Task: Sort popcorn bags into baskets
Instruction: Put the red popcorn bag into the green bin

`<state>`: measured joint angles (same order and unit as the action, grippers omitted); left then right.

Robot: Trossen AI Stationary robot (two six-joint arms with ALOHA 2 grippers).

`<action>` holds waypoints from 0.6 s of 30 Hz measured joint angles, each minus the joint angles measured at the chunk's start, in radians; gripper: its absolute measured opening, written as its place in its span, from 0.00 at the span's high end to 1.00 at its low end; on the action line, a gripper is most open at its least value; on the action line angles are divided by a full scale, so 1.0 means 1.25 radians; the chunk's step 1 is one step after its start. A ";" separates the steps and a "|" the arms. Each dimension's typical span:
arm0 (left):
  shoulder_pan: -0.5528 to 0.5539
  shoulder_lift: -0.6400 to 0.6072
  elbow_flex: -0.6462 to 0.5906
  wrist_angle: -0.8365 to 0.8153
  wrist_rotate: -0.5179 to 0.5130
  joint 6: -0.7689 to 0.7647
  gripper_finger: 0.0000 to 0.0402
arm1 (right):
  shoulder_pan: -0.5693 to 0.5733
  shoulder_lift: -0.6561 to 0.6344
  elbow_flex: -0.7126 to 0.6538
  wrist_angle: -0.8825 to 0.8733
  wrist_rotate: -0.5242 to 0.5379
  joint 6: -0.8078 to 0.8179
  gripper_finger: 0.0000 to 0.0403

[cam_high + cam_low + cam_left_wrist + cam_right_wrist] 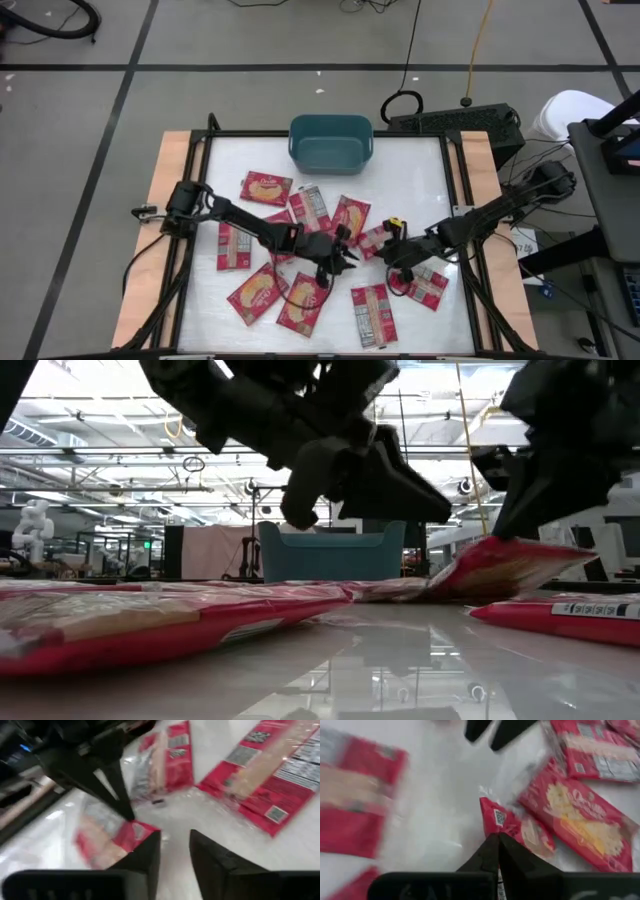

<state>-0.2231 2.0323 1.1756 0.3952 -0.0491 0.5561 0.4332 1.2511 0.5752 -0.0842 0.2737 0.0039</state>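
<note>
Several red popcorn packets lie flat across the white table (420, 180), among them a packet (266, 187) near the teal basket (330, 142), which stands at the far edge. My right gripper (498, 845), shut, has one small packet (376, 240) at mid-table; in the low view this packet (500, 565) is tilted. My left gripper (175, 847) is open. It hovers just left of that same packet (117, 840), and its fingers touch nothing. My right gripper pinches the small packet by its end edge near a corner with a printed code (501, 822), between both shut fingers. The fingers come slanting down from the table's right. The held end is raised; the packet's other end (440, 585) rests on the table.
More packets (428, 285) lie near the front edge (370, 313), front left (257, 293) and under the right arm. A wide printed-side packet (280, 775) lies beside my left gripper. Bare table shows right of the basket. A dark frame rims the table.
</note>
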 joint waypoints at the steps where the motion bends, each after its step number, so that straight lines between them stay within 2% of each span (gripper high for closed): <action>1: -0.008 0.000 0.000 0.015 -0.020 0.013 0.66 | 0.000 -0.012 0.001 0.001 -0.012 0.010 1.00; 7: -0.022 0.031 0.001 0.100 -0.069 -0.025 0.36 | 0.000 -0.051 0.001 -0.005 -0.012 0.045 1.00; 10: -0.018 0.044 0.000 0.104 -0.111 -0.055 0.26 | 0.000 -0.053 0.001 -0.015 -0.011 0.074 1.00; 13: -0.009 0.044 0.000 0.099 -0.147 -0.082 0.25 | 0.000 -0.053 0.001 -0.070 -0.011 0.142 1.00; 18: 0.014 0.044 0.000 0.087 -0.148 -0.137 0.35 | 0.000 -0.062 0.001 -0.223 0.017 0.335 0.99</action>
<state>-0.2060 2.0876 1.1758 0.5036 -0.2343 0.3851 0.4334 1.1737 0.5762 -0.3625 0.2954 0.4231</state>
